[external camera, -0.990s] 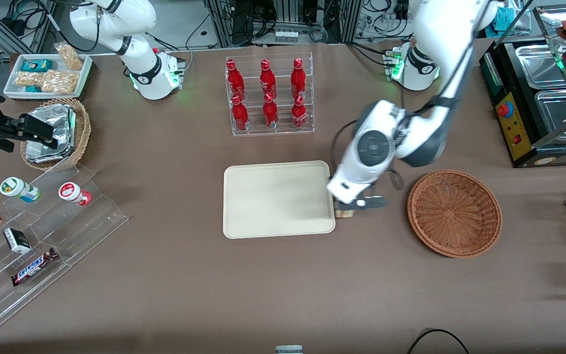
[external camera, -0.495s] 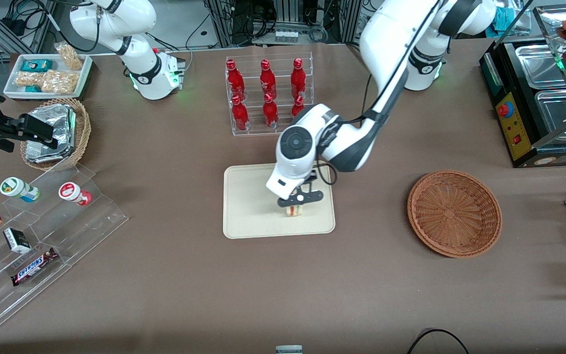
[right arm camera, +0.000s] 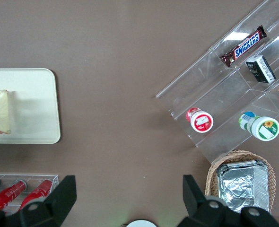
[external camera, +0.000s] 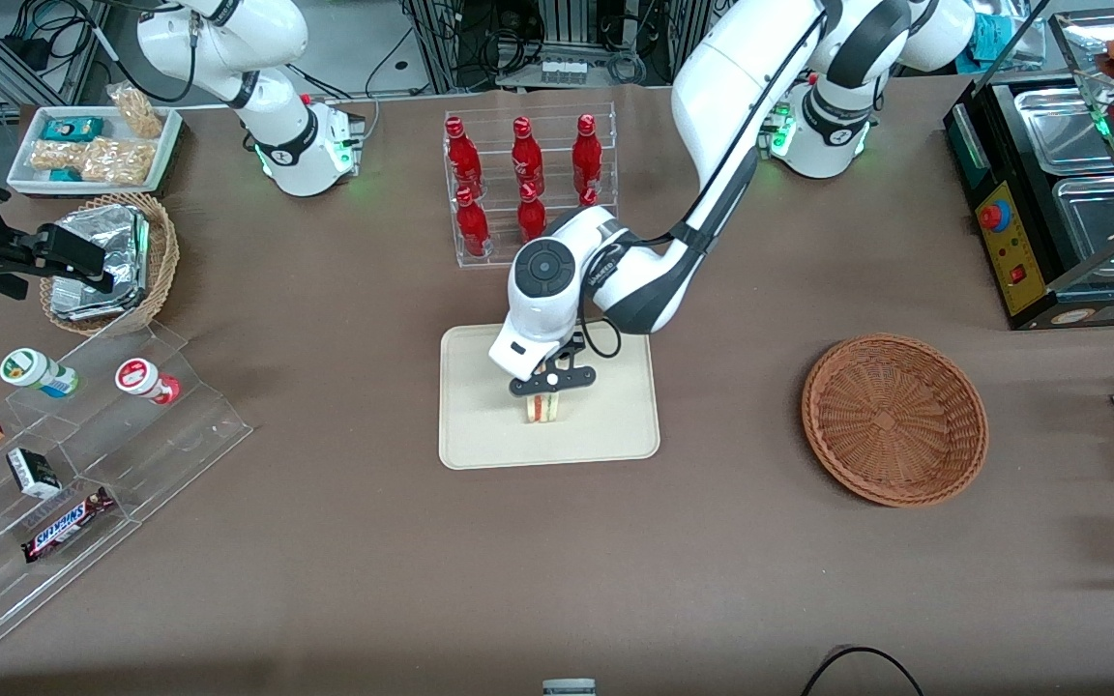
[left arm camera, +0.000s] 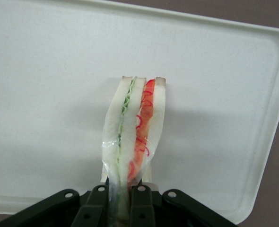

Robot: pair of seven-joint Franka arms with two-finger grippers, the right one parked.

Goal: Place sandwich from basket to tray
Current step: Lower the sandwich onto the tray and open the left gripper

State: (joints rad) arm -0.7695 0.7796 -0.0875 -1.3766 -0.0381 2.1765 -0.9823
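Note:
The sandwich, a pale wedge with green and red filling in clear wrap, hangs edge-down over the middle of the cream tray. My left gripper is shut on its upper end. In the left wrist view the black fingers pinch the wrapped sandwich, with the tray close beneath; I cannot tell whether the sandwich touches it. The right wrist view also catches the sandwich over the tray. The reddish-brown basket sits empty toward the working arm's end.
A clear rack of red bottles stands just farther from the camera than the tray. Toward the parked arm's end are a tan basket of foil packets, a white snack tray and a clear stepped shelf.
The gripper has carried the sandwich from beside the tray's basket-side edge to over the tray's middle, slowing in the last half second.

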